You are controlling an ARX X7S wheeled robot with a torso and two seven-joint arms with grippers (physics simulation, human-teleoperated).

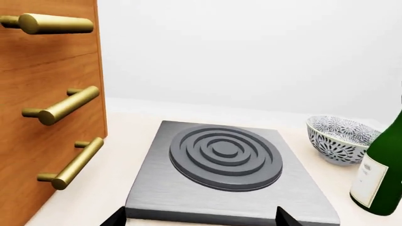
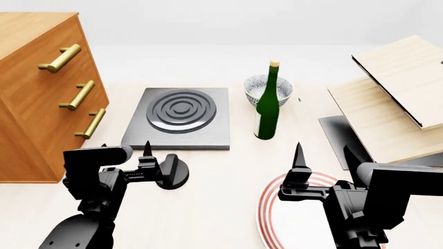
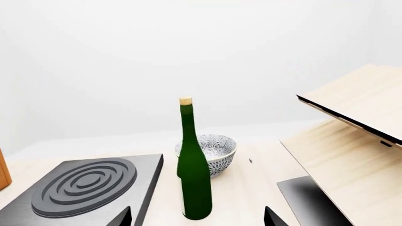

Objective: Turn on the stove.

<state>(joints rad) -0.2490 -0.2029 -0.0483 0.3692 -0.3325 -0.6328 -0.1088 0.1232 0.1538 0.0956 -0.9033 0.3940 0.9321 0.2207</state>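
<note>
Head view | left end effector [image 2: 161,153] open, left of knob [image 2: 173,175] | stove [image 2: 178,123] burner dark | right end effector [image 2: 299,155] open, empty

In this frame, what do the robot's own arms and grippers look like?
Both arms are matte black, built from blocky, boxy segments with rounded joint housings. The left gripper and right gripper end in thin, pointed black jaws like tapered spikes. No cables, markings, labels or coverings show. In the wrist views only the dark tips appear at the frame edge.
</note>
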